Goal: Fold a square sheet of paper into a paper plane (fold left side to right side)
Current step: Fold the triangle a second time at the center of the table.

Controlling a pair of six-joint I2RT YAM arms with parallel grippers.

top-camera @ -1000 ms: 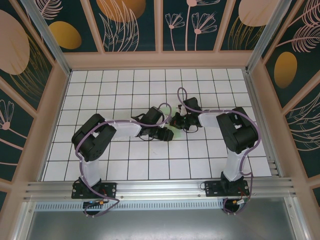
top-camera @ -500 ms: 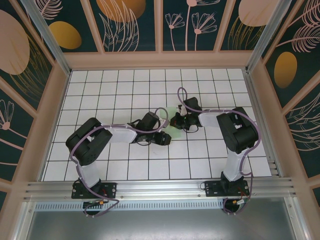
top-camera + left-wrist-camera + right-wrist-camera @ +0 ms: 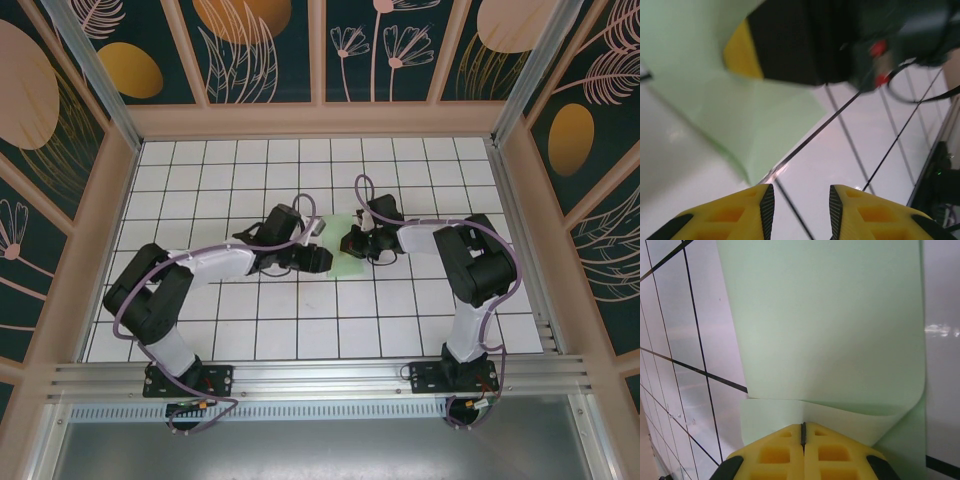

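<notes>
At the middle of the white-tiled table (image 3: pixel 210 325), the left gripper (image 3: pixel 800 202) hovers low, its yellow fingers slightly spread with nothing between them, facing the square sheet of paper (image 3: pixel 825 325). The pale green sheet lies at the table's centre with one side curled up and over the rest. Just beyond, the right gripper (image 3: pixel 802 436) has its fingers pressed together, apparently pinching that raised edge, though the contact itself is hidden behind the pads. I judge that the first side-to-side fold is in hand. The lifted side has been carried across onto the opposite edge, and now the left fingers should press the crease flat. No brand, label or writing can be read.
</notes>
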